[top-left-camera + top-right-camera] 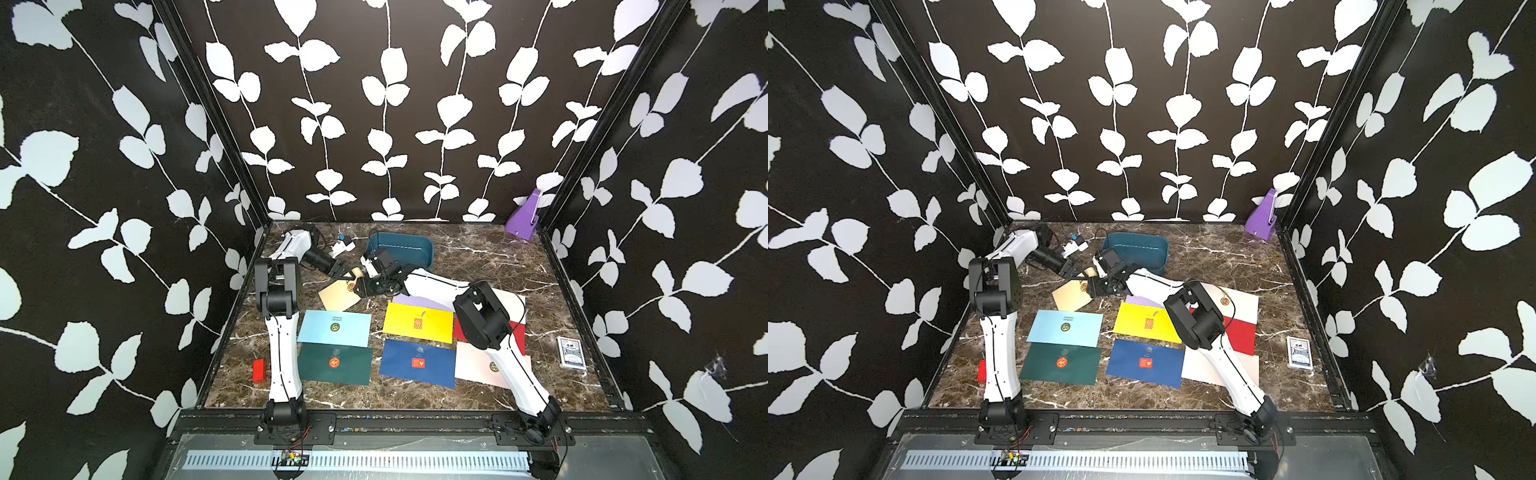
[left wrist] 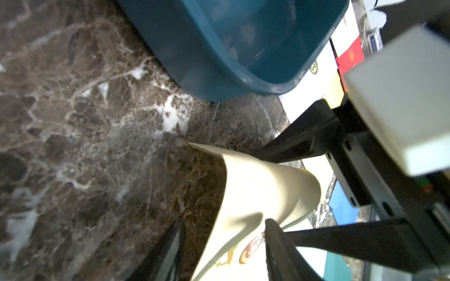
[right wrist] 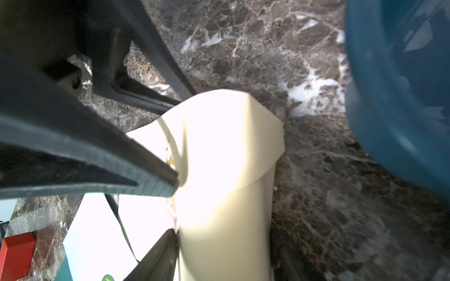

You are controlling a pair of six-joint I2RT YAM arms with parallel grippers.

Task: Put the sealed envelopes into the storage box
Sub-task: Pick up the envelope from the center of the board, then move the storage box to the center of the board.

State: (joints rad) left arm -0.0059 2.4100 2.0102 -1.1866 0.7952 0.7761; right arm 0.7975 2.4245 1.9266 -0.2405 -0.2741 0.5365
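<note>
Your two pairs of jaws meet at the cream envelope, and the box stands on the bench just beyond them. This envelope is not flat. The end at the jaws is raised and curled into a hump, and the other end rests on the bench on the near side of the jaws. In the right wrist view the right jaws stand apart with the curled paper between them, so your right jaws are not yet closed on the cream envelope. Your left jaws stand apart with the curl between them. One jaw touches the paper near the seal, but a strip of bench shows between the other jaw and the paper edge, so I cannot tell if they grip it. The other envelopes lie flat on the near side of the jaws, toward the arm bases. The light blue envelope and then the green envelope are on the left-arm side. The lilac envelope is close beside the right jaws and partly under the yellow envelope, with the navy envelope nearer to the bases. The white envelope, red envelope and pink envelope lie partly under the right arm. A red block lies outside the left arm, well apart from the jaws.
</note>
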